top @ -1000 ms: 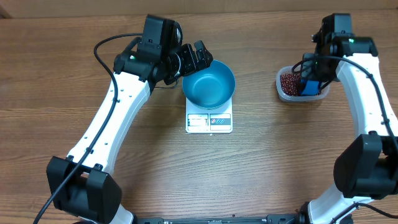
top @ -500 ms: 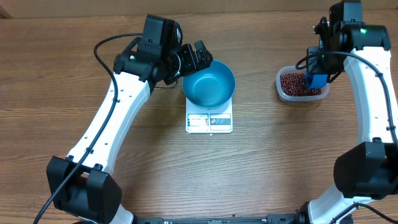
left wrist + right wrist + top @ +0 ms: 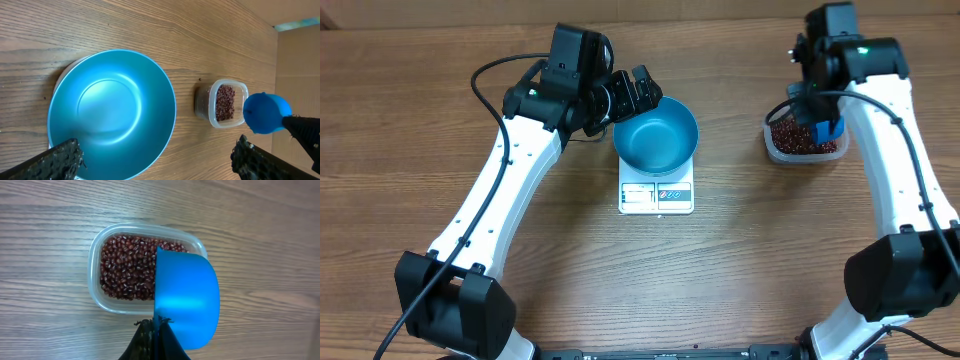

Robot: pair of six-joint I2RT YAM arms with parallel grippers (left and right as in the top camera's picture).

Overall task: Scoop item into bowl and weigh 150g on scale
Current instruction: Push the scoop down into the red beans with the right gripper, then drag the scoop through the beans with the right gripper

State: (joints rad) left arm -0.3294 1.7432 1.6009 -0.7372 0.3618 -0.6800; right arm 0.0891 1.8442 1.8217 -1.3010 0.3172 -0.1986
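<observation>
Overhead top-down, far; wrist cams near; all see beans (image 3: 125, 267)

Wide bare table (image 3: 650, 290) across the bottom to pass through, blocked higher up by the bowl (image 3: 656, 137) on the scale (image 3: 657, 196) and, upper right, the clear tub (image 3: 772, 148).

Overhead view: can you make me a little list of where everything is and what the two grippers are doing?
bowl: blue, empty, on the scale
scale: white, mid-table
beans: in the clear tub, by the right arm
scoop: blue, over the tub
left gripper: open, by the bowl
right gripper: shut on the scoop
</observation>
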